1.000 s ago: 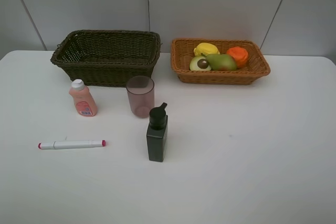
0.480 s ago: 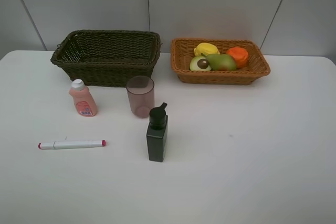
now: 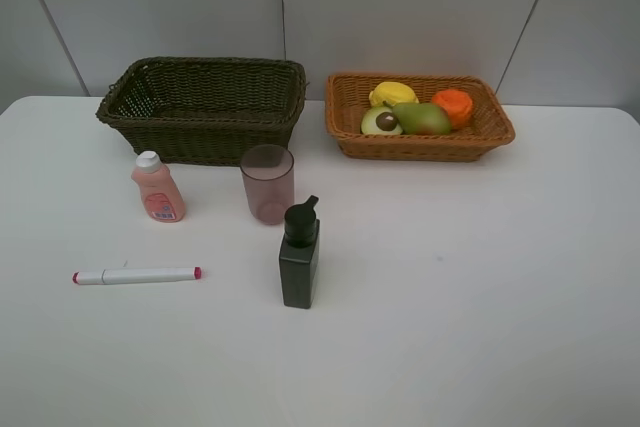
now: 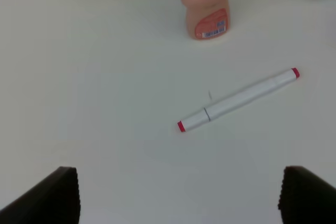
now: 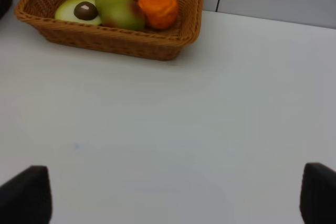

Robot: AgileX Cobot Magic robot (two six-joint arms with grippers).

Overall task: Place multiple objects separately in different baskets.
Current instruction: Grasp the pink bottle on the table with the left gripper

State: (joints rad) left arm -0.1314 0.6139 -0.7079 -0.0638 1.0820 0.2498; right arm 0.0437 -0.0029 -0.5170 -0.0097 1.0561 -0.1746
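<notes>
While nothing has moved, your left gripper (image 4: 178, 198) and right gripper (image 5: 176, 198) gape wide, empty; pink-tipped marker (image 4: 237, 99) not yet in dark wicker basket (image 3: 200, 132)

White table (image 3: 480, 297) before a pale grey panelled wall (image 3: 400, 7).

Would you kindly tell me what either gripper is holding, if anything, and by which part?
Nothing is held; left gripper and right gripper both stand open.

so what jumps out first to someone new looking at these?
The orange-tan basket at back right, bright with lemon, orange, pear and avocado half. The dark basket left of it shows nothing inside; pump bottle, cup, peach bottle and marker sit on the table in front.
</notes>
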